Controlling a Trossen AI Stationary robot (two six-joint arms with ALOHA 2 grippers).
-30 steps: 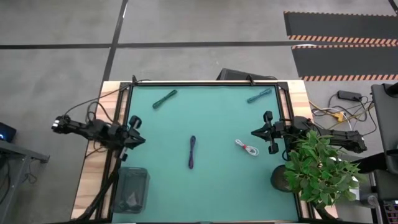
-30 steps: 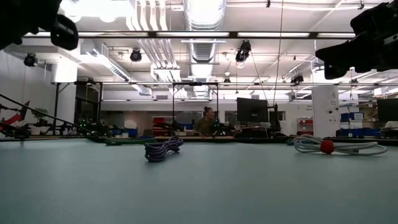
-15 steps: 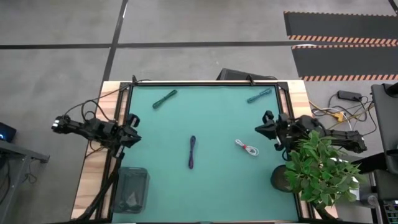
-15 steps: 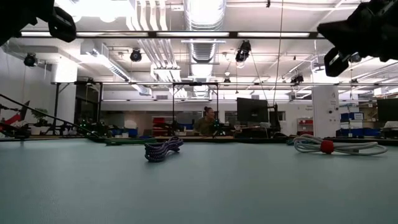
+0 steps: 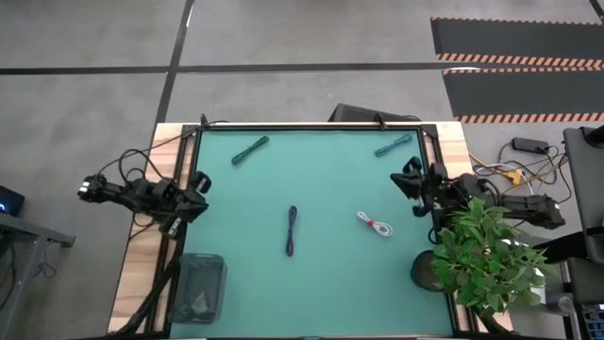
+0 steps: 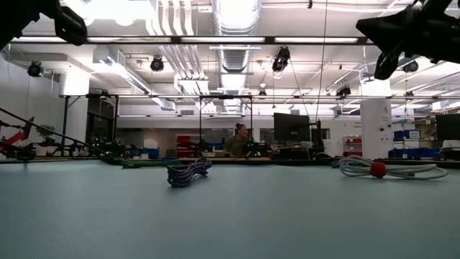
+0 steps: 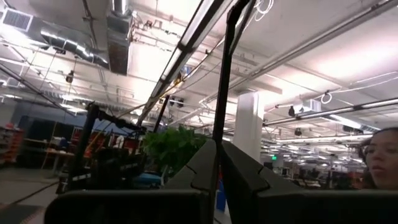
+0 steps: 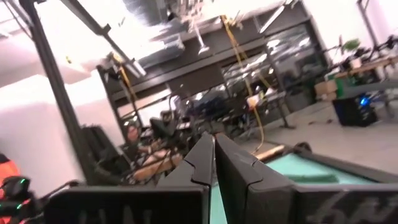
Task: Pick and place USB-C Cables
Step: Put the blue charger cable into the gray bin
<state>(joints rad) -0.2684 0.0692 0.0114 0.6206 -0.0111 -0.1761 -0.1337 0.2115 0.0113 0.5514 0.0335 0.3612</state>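
Note:
Four small cable bundles lie on the green mat in the high view: a teal one (image 5: pixel 250 149) near the far left corner, a teal one (image 5: pixel 393 144) near the far right corner, a dark purple one (image 5: pixel 292 229) in the middle and a white one with a red tie (image 5: pixel 375 224) to its right. The low view shows the purple bundle (image 6: pixel 188 172) and the white bundle (image 6: pixel 392 170) flat on the mat. My left gripper (image 5: pixel 196 194) hangs shut over the mat's left edge. My right gripper (image 5: pixel 408 181) hangs shut over the right edge. Both are raised, far from every bundle.
A clear bin (image 5: pixel 200 288) stands at the near left corner of the mat. A potted plant (image 5: pixel 486 255) stands near the right arm at the near right. Black and yellow wires (image 5: pixel 510 173) lie off the table's right side. A person (image 7: pixel 379 149) shows beyond the table.
Both arms have drawn back from the mat: the left gripper toward the table's left edge, the right gripper up and slightly toward the far edge. In the low view the right gripper has also turned. The bundles have not moved.

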